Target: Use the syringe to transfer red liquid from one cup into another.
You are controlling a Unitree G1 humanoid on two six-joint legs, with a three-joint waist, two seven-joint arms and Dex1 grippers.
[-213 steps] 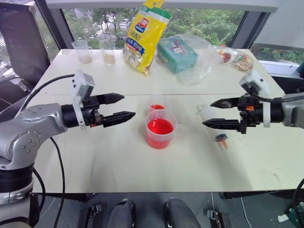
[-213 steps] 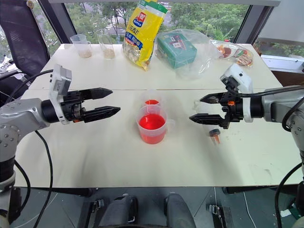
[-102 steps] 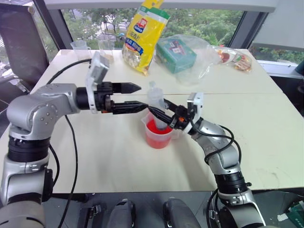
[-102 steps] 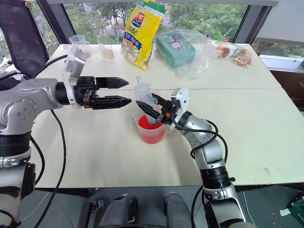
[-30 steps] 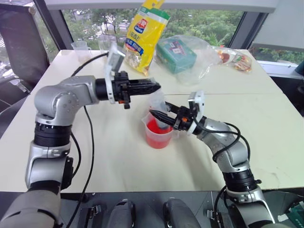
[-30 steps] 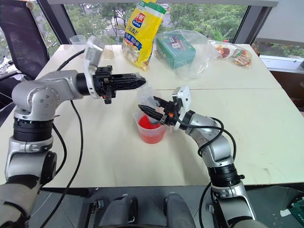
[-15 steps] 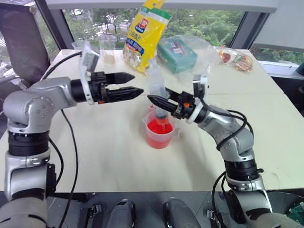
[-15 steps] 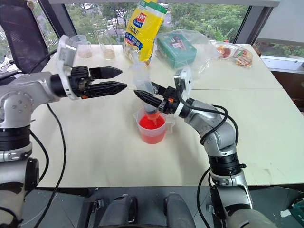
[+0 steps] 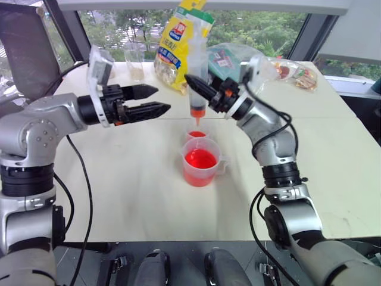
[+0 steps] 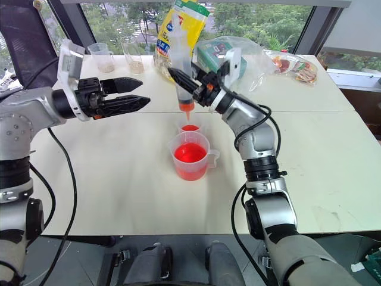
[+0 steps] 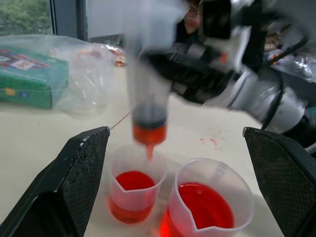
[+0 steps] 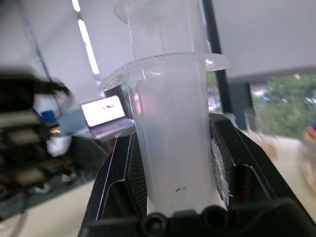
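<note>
Pale counter (image 9: 119, 179); my right gripper (image 9: 199, 89) clamps syringe (image 9: 197, 89) mid-barrel: light, slick, stiff plastic. Left gripper (image 9: 156, 100) wide open, empty.

Background stuff on my feed: the white table (image 9: 119, 196) has a tall yellow snack bag (image 9: 180, 44) standing at the far edge, with a green box (image 9: 221, 59) inside a clear plastic bag (image 9: 250, 80) next to it. Two clear cups with brownish contents (image 10: 119, 56) sit far left, and a black chair (image 9: 27, 47) beyond that corner.
</note>
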